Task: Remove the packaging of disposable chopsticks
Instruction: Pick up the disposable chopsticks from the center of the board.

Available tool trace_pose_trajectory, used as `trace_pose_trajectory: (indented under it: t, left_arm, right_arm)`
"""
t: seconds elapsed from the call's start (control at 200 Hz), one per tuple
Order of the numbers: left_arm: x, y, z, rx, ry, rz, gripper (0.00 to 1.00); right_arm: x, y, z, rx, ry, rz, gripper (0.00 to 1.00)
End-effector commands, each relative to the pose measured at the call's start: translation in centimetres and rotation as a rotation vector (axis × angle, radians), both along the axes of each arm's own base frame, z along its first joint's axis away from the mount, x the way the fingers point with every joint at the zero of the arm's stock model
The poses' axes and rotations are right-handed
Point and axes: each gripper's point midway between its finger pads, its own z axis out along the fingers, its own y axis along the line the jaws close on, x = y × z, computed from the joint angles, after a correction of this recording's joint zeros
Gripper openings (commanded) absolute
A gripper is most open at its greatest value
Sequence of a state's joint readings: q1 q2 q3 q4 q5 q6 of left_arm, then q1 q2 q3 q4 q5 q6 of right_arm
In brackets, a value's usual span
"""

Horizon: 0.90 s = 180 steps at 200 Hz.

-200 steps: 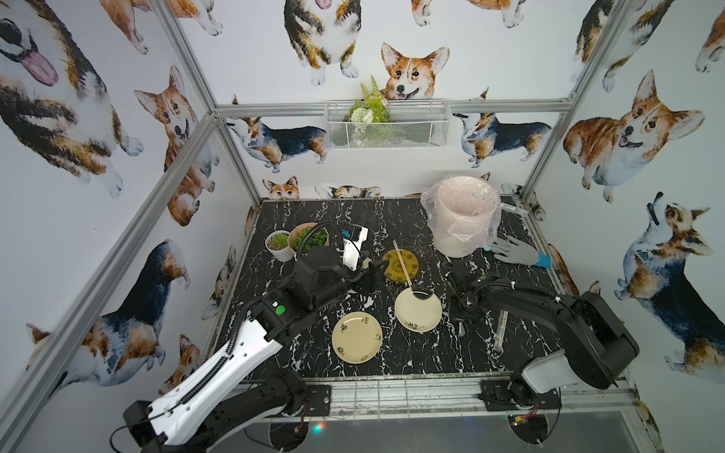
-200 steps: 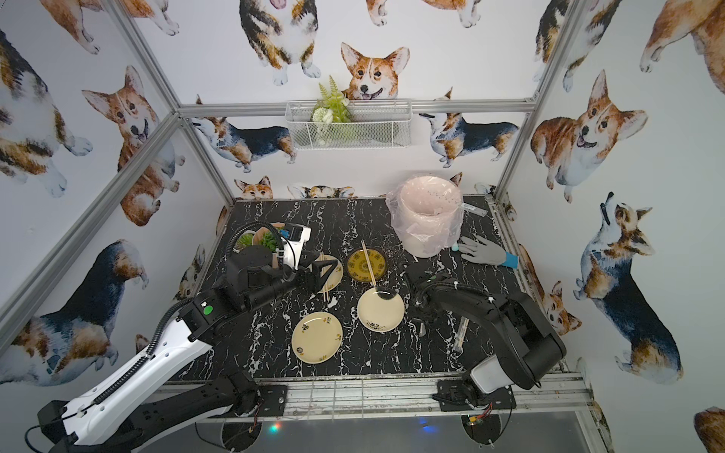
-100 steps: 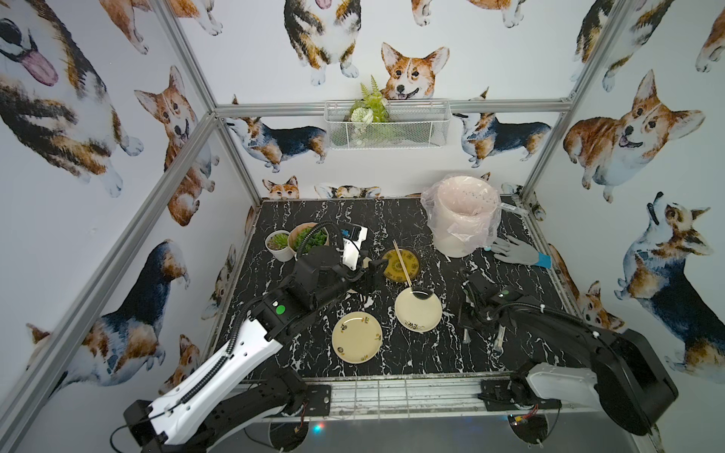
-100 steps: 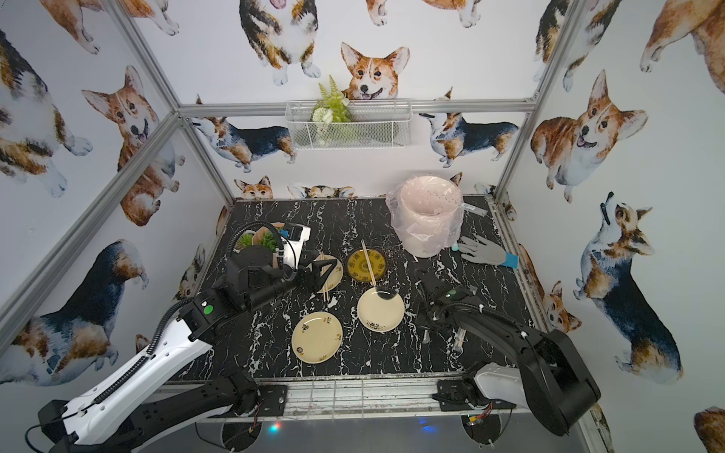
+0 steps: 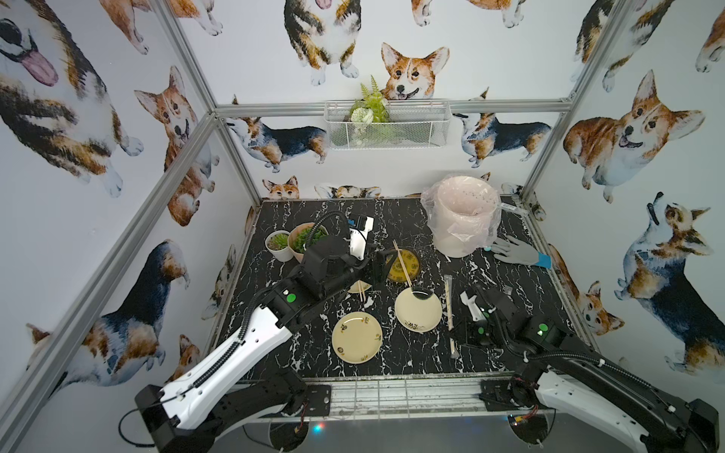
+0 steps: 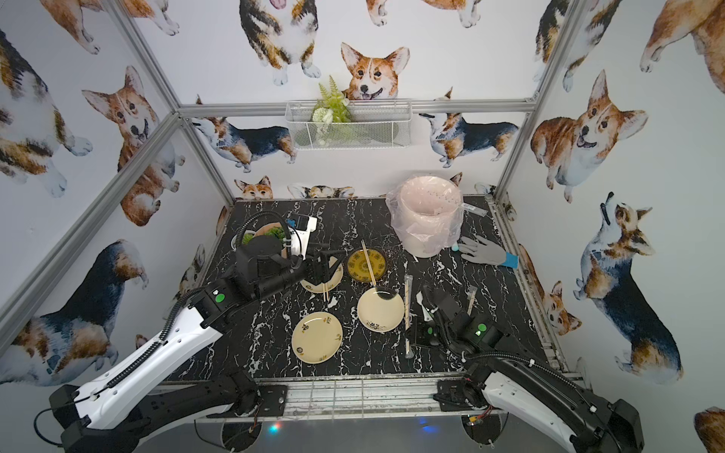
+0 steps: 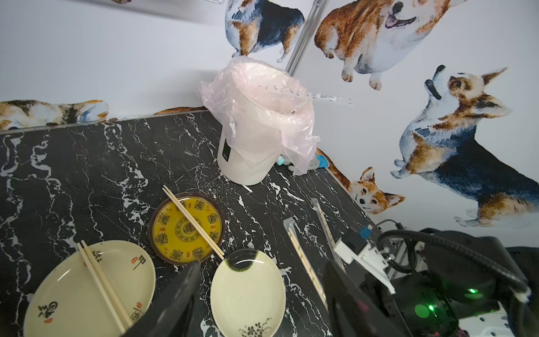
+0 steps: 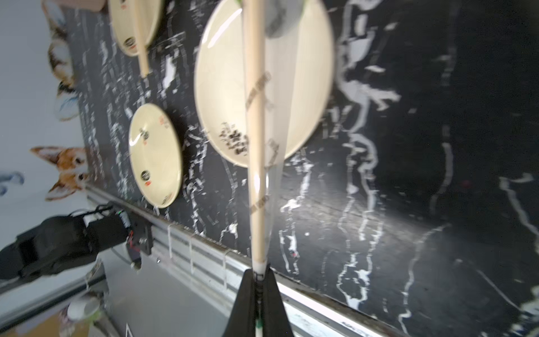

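The right hand (image 8: pixel 258 275) was clamped on one end of the chopsticks (image 8: pixel 256 175) in their clear sleeve (image 8: pixel 277 116), which ran straight out ahead of it, while the left hand (image 7: pixel 264 264) hung open and empty, farther off.

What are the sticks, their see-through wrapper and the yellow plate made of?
The sticks look like bare wood: pale tan, matte, no shine. The wrapper looks like thin clear plastic: a cream plate shows through it, and it glints and carries printing. The yellow plate is shiny with a dark rim, so glazed ceramic or hard plastic; the look alone cannot settle which.
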<state>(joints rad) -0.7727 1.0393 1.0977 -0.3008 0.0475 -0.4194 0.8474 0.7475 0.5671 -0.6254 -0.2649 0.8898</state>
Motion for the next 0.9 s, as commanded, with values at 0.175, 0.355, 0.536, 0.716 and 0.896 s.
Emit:
trace_pose_trajectory:
  t: [0.175,0.355,0.536,0.716,0.896]
  left_arm:
    - [0.9,-1.3,-1.8,-0.166,0.201,-0.035,0.76]
    - [0.8,-1.2,-0.8,-0.254,0.212,-0.075,0.73]
    - [0.6,-0.6,0.1,-0.34,0.211,-0.103,0.61]
    - [0.3,-0.6,0.5,-0.38,0.217,-0.134,0.39]
    - [-0.2,-0.5,2.0,-0.402,0.182,-0.161,0.0]
  right_arm:
    - [1.0,9.2,10.0,0.277,-0.277,0.291,0.0]
    - [1.1,11.8,13.5,0.384,-0.341,0.376,0.0]
    - [0.7,12.8,14.8,0.417,-0.358,0.443,0.0]
    - [0.2,13.5,16.0,0.489,-0.351,0.472,0.0]
    - [0.6,13.5,16.4,0.479,-0.381,0.466,0.07]
